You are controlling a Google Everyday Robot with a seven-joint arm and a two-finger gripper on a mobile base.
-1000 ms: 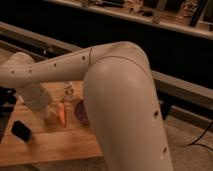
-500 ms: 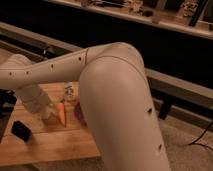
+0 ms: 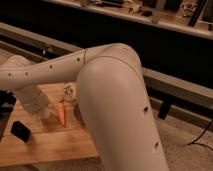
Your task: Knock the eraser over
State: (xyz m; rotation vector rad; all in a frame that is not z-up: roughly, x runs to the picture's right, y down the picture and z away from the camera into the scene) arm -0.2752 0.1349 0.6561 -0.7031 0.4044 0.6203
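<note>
While eraser (image 3: 21, 131) sits apart, lower-left of pincer (image 3: 46, 115) over table (image 3: 55, 146) | opening: cannot tell

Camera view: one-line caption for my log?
Gripper hangs well above the wooden table, between the black eraser and an orange object.

You have a single view, set high and close behind the robot's own arm (image 3: 117, 95), so the bent elbow fills the middle and right of your picture. It looks down across the wooden tabletop (image 3: 50, 147) in the lower left, with a grey rail (image 3: 172, 84) and dark shelving (image 3: 165, 17) beyond. The hand (image 3: 46, 115) sits at the left, over that tabletop.
</note>
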